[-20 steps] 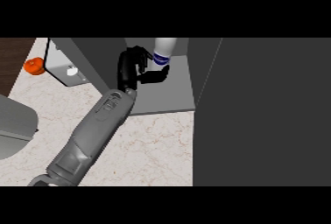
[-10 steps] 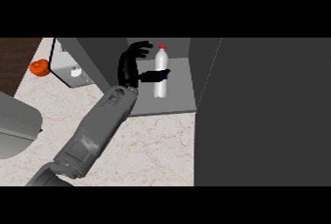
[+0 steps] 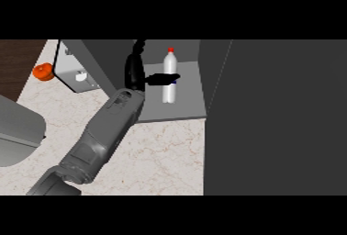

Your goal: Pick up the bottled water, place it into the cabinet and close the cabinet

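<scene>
White bottled water (image 3: 170,78), red cap, on cabinet (image 3: 183,112) shelf

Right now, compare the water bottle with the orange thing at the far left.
The bottled water is tall, slim, white and red-capped; the orange object is small and round. The bottle stands inside the cabinet, touched by the left hand; the orange object sits alone on the counter.

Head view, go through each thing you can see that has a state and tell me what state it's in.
Bottle: upright inside the cabinet, red cap on.
Cabinet: open, bottle on its floor.
Left hand: open, thumb at the bottle's middle, fingers straight beside it.
Right hand: not in view.
Orange thing: resting on the counter, left of the cabinet.
</scene>
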Robot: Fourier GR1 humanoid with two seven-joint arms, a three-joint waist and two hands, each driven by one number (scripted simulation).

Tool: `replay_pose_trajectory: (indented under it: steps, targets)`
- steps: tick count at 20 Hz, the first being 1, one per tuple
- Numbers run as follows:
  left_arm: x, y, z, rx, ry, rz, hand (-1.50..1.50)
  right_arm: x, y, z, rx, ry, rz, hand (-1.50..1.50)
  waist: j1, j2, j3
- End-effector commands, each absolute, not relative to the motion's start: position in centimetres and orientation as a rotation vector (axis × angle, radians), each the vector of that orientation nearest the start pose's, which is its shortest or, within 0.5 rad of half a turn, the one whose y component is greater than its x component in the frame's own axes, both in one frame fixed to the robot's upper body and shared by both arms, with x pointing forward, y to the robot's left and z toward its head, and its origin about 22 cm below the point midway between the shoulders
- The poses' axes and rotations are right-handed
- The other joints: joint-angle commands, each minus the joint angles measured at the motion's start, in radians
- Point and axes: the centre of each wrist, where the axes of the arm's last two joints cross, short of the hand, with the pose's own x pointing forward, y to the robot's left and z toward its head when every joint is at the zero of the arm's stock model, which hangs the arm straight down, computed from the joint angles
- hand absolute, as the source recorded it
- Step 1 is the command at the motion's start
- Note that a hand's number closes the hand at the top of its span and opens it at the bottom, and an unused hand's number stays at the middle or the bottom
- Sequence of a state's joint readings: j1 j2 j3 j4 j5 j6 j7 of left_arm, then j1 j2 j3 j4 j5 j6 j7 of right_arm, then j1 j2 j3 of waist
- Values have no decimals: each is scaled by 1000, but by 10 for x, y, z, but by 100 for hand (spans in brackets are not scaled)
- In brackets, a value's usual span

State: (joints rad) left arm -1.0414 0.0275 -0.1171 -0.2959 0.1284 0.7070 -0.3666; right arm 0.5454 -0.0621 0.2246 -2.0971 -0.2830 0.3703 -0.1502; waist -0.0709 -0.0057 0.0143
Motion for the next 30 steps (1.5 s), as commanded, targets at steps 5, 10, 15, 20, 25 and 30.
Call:
replay_pose_trajectory:
  steps: [5,10,15,20,25,30]
  targets:
    - [436,149,38,408,-1798,-31,-150,119,-220,37,525,-1770,39,-150,20,26,-16]
    - [432,161,30,232,-1880,43,-150,109,-239,39,514,-1788,25,-150,33,18,-15]
    - [423,128,26,76,-1929,31,-150,116,-235,38,457,-1787,14,-150,62,6,-14]
    - [415,128,19,-7,-1932,67,-150,115,-231,37,472,-1782,0,-150,77,1,-14]
    - [409,128,29,-76,-1965,50,-150,103,-230,36,451,-1756,-11,-150,102,-12,-14]
    - [384,130,22,-172,-1935,53,-150,101,-237,44,439,-1766,5,-150,107,-12,-14]
